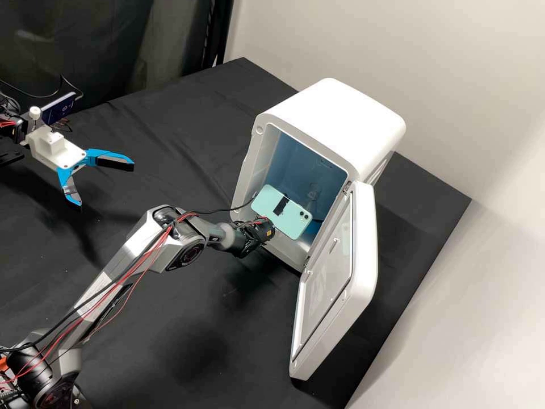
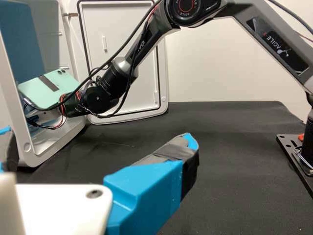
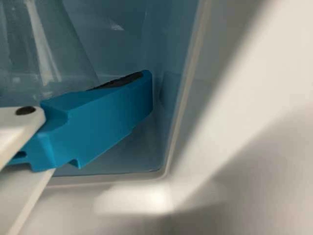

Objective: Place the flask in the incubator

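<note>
- Right wrist view looks past one bright blue finger (image 3: 98,122) of the right pincer, with a dark pad along its upper face. Its partner is out of sight, so I cannot tell whether this pincer is wide, narrow or holding anything.
- Around that finger lies the pale blue inner chamber of the boxy white plastic incubator (image 1: 340,113). The fingertip sits near an inner corner.
- Clear, glinting shapes (image 3: 44,44) lie just beside the finger. They are the flask, which is inside the incubator.
- Behind the right pincer, a flat mint-green slab (image 1: 282,211) sits on the wrist of the dark grey right arm (image 1: 170,244), at the incubator's mouth.
- Beside the right pincer, the white incubator door (image 1: 340,267) hangs wide open on one side of the mouth.
- Well apart from the incubator, the left pincer (image 1: 103,183) hangs above the surface with its blue fingers (image 2: 151,186) spread wide and nothing between them.
- Under both pincers lies the black cloth-covered surface (image 1: 198,341), which carries the incubator.
</note>
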Action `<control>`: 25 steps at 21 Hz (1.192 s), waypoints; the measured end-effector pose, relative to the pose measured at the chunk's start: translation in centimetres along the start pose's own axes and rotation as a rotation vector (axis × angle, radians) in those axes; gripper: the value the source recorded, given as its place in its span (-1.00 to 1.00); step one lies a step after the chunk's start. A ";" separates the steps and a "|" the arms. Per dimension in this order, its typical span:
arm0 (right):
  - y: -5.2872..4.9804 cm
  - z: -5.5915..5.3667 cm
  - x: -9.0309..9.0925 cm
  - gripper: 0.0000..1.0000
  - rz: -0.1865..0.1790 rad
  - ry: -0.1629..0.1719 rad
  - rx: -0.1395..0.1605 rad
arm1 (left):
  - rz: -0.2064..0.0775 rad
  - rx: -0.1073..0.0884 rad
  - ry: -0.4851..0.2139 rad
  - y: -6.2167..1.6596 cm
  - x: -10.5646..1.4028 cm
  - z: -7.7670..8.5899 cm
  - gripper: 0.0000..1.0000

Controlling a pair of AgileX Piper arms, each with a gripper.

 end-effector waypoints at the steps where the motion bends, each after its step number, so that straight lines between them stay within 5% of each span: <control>1: 0.0 0.0 0.0 1.00 0.000 0.000 0.000 | 0.000 0.000 0.002 0.01 0.0 0.0 1.00; 7: 0.0 0.0 0.0 1.00 0.000 0.000 0.001 | 0.000 0.000 0.002 0.01 0.0 0.0 1.00; 15: -0.3 0.2 -0.3 1.00 -0.014 -0.007 0.044 | 0.000 0.000 0.002 0.01 0.0 0.0 1.00; 18: -0.5 0.4 -1.5 1.00 -0.025 -0.015 0.090 | 0.000 0.000 0.002 0.01 0.0 0.0 1.00; 25: -0.4 0.3 -5.7 1.00 -0.012 0.011 0.117 | 0.003 0.000 0.010 0.07 -0.1 -0.2 1.00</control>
